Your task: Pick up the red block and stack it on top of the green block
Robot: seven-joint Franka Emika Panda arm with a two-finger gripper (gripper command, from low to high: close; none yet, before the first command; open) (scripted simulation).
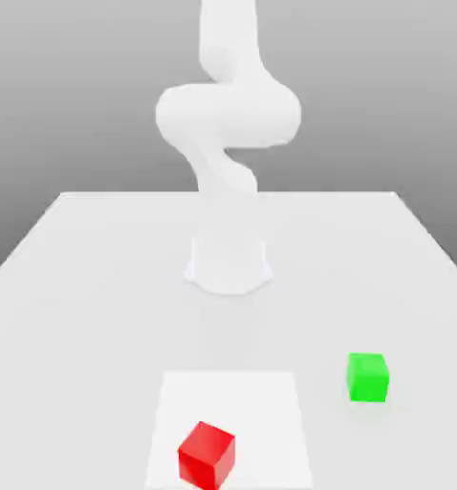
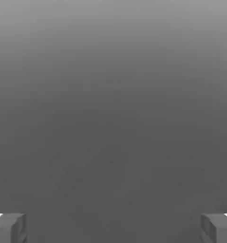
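Nearest the exterior camera sits the red block (image 1: pixel 206 455), turned so one corner faces forward, resting on a paler square patch (image 1: pixel 230 402) of the white table (image 1: pixel 79 287). From the table's centre it lies at about six o'clock. Over at roughly four o'clock, well apart from the red cube and off the pale patch, stands the green block (image 1: pixel 367 376), squared to the camera and resting flat on the table. Neither cube touches anything but the surface under it. Behind them, at twelve o'clock, the white arm (image 1: pixel 228 115) rises from its round base (image 1: pixel 228 266) and bends upward out of the top of the view. Turning to the hand view, the gripper (image 2: pixel 113 228) shows two grey fingertips (image 2: pixel 8 228) far apart at the two lower corners, spread wide with nothing between them, over a plain grey ground.
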